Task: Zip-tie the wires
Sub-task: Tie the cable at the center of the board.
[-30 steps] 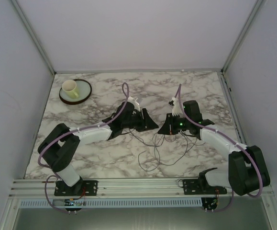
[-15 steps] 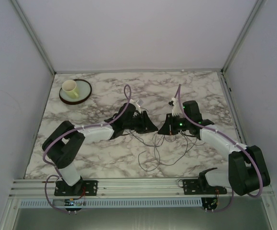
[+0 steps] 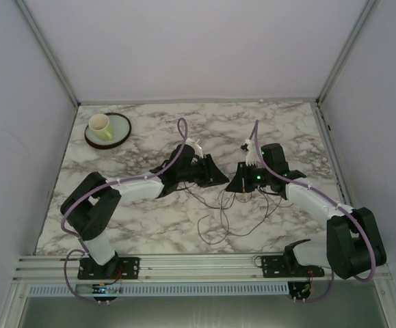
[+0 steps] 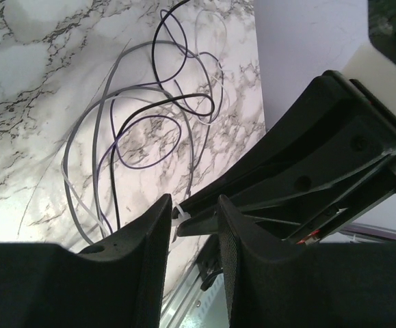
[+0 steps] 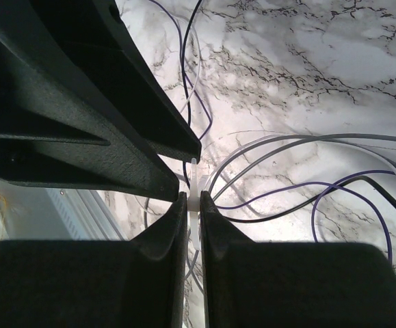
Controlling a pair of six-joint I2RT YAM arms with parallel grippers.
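Left hand point(image 4: 194, 205) and right hand point(image 5: 192, 198) meet tip to tip above the middle of the table point(image 3: 293, 130).
The left hand's fingers stand slightly apart, with the end of a white zip tie point(image 4: 184, 220) in the gap. The right hand pinches that tie between nearly closed fingers. The wires point(image 3: 219, 220) lie in loose loops on the table, under and just nearer than both hands.

The table point(image 3: 286, 123) lies bare along its far and right sides — a cup point(image 3: 100, 125) on a plate point(image 3: 122, 131) fills the far-left corner, and loose wires point(image 3: 218, 217) sprawl mid-table.
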